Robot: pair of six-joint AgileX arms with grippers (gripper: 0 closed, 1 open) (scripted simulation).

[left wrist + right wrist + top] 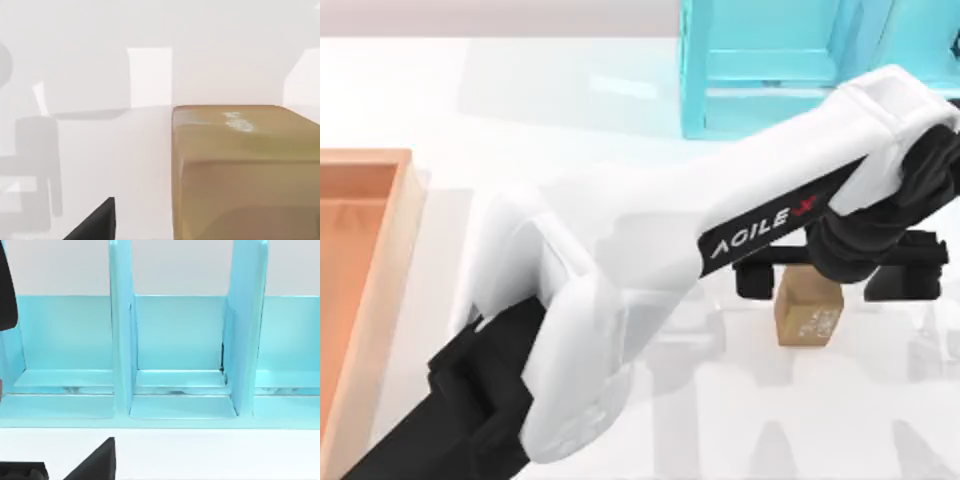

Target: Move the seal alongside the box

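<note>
Currently, the seal [808,315] stands on the table [520,90] at the right side, well apart from the box [360,270] at the left edge. The left gripper [835,275] reaches across and hangs directly above the seal, jaws spread to either side of it, gripping nothing. The next move would need a straight descent. Right gripper: jaw state cannot be told; its wrist view faces a light blue shelf [175,340]
</note>
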